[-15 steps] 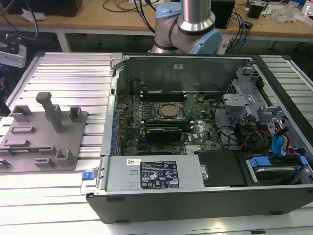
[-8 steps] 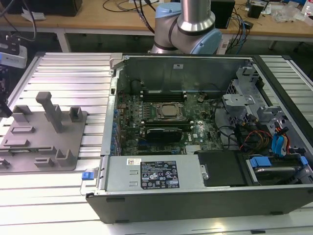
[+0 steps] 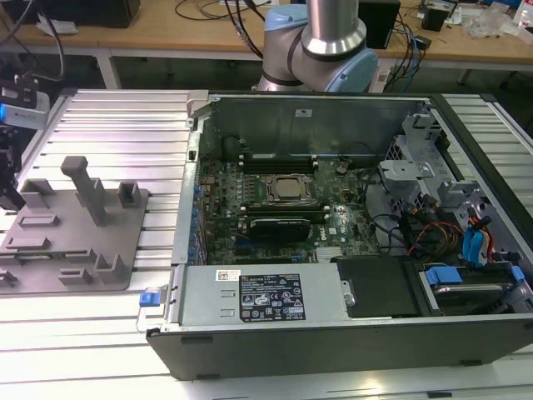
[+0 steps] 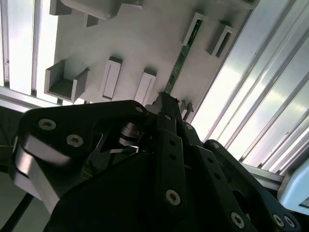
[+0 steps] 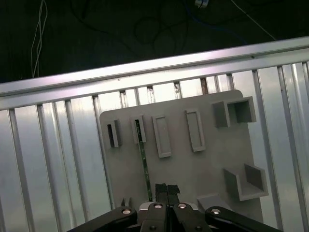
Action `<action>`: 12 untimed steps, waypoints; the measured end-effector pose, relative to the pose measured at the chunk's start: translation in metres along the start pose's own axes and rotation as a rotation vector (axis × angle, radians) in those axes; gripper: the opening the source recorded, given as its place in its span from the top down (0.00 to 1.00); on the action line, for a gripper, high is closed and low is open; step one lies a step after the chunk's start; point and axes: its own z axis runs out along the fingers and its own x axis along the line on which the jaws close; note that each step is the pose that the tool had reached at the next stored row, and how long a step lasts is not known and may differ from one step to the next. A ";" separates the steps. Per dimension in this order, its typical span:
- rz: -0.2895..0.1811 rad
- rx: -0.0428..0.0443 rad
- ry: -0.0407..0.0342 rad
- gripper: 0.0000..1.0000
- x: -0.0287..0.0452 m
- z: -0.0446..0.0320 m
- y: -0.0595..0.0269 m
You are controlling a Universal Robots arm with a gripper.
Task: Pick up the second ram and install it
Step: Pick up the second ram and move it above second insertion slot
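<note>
Gripper (image 5: 166, 189), fingers apparently pressed together, hovers just beside the second ram (image 5: 144, 159) standing edgewise in the gray holder plate (image 3: 75, 239), lower left of the exterior view.

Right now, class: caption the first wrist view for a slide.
Gripper close to a slim green memory stick on a grey slotted holder plate.

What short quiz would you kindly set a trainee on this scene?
1. True or false: the second ram stands on edge in a slot of the grey fixture plate.
2. The gripper hangs over: A the processor, B the grey fixture plate, C the drive cage.
3. In the exterior view, on which side of the computer case does that plate lie?
Key: 1 true; 2 B; 3 the exterior view's left.
</note>
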 end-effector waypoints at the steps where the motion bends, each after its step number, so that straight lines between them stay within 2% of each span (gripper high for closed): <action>1: 0.002 0.0000 -0.0001 0.92 0.0013 0.0021 -0.0002; 6: 0.002 0.0007 -0.0012 0.92 0.0077 0.0099 -0.0013; 12: -0.012 0.0000 -0.0007 0.92 0.0100 0.0202 -0.0007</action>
